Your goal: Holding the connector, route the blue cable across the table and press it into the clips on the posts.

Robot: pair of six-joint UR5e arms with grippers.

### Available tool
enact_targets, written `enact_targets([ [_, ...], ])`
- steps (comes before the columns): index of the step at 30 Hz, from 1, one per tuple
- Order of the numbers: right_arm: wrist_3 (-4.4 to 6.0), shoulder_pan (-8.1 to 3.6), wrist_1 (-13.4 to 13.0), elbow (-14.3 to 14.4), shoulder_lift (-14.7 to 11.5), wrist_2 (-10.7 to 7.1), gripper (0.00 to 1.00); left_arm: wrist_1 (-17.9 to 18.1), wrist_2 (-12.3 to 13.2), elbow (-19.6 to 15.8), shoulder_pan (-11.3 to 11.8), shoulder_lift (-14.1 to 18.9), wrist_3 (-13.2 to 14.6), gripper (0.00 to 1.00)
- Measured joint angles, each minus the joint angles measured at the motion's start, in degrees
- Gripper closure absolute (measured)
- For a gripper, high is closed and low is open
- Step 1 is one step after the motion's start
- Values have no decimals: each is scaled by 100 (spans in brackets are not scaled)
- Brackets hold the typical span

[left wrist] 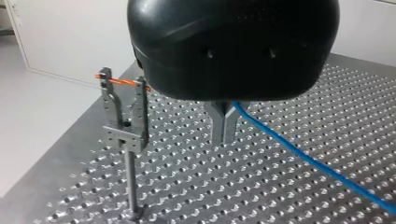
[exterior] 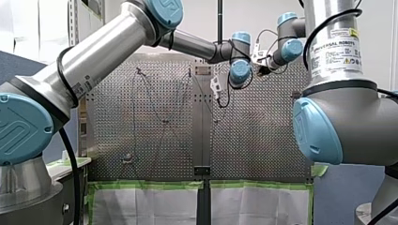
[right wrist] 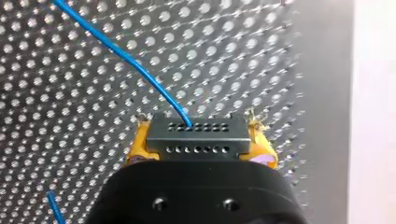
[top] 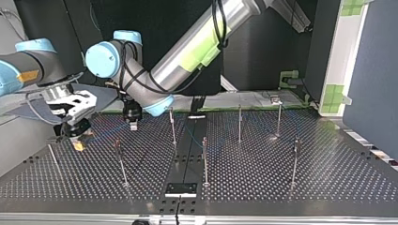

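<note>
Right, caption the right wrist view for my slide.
Yellow pads of my right gripper clamp the dark connector; its blue cable runs across the perforated table.

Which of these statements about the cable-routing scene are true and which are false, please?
1. My right gripper clamps the connector between yellow-padded fingers. True.
2. The blue cable runs out of the connector. True.
3. In the left wrist view, the blue cable is seated in the clip. False: it runs off from my left gripper on the far side, apart from that clip.
4. The posts lie flat on the table. False: they stand upright on the perforated metal surface.
</note>
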Motion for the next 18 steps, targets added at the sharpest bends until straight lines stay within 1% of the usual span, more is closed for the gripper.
enact_targets([
  [4, 45, 0, 38, -56, -64, -56, 100, 6, 15, 46, 43, 33, 18, 100],
  [9, 51, 1, 99, -132, -86, -79, 100, 26, 100, 145, 126, 42, 69, 100],
  [15, 51, 8, 111, -146, -91, -112, 100, 191, 270, 195, 275, 38, 104, 100],
  [18, 51, 7, 97, -146, -80, -190, 100, 301, 403, 196, 402, 38, 158, 100],
])
